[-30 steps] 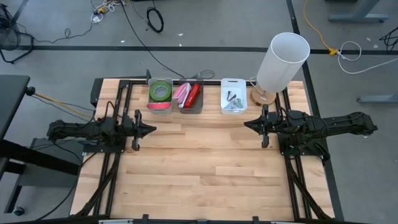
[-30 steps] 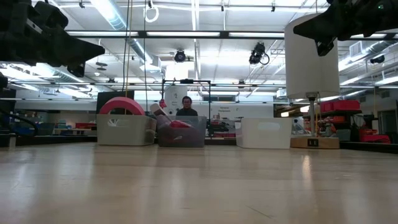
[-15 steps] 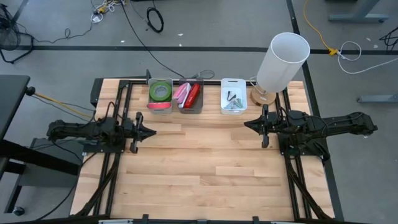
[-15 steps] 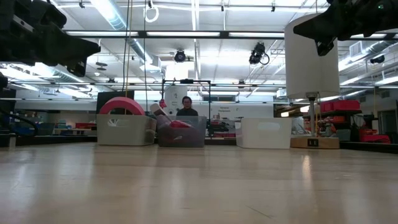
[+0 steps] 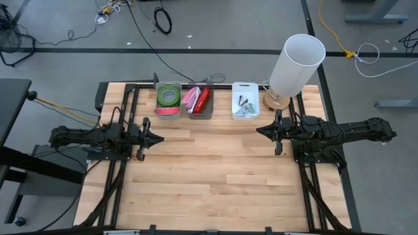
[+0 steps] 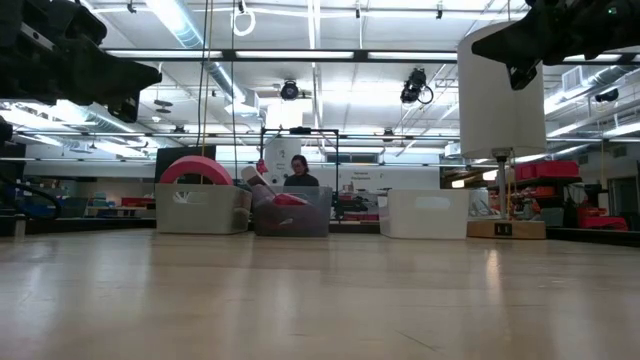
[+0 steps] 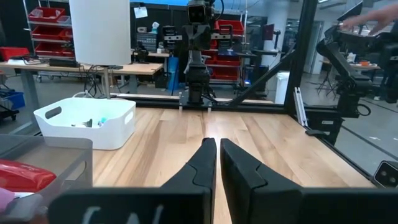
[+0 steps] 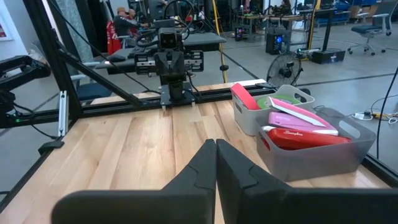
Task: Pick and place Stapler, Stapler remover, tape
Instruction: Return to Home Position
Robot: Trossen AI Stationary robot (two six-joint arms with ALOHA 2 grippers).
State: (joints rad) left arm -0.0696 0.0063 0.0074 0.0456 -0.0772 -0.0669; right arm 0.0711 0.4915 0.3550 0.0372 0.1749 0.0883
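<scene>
**Desk supplies sorted into three bins at the back of the table, both arms clear**

Green tape [image 5: 168, 96] lies flat and pink tape [image 5: 167, 111] stands on edge in the tape bin [image 5: 168, 83], which sits just beside the middle bin [image 5: 200, 117] on its left-arm side. The middle bin itself holds a red stapler [image 5: 204, 99] and a pink stapler [image 5: 191, 98]. The staple removers [image 5: 243, 103] lie in the white bin [image 5: 245, 84], near the middle bin on its right-arm side. A white lamp [image 5: 297, 62] stands past that white bin, farther from the middle bin. The left gripper [image 5: 159, 138], fingers drawn to a narrow slit and holding nothing, hangs forward of the middle bin, to the left. The right gripper [image 5: 259, 130], fingers pressed together and empty, hangs forward of the middle bin, to the right. Both grippers are above the wooden table [image 5: 209, 176].
</scene>
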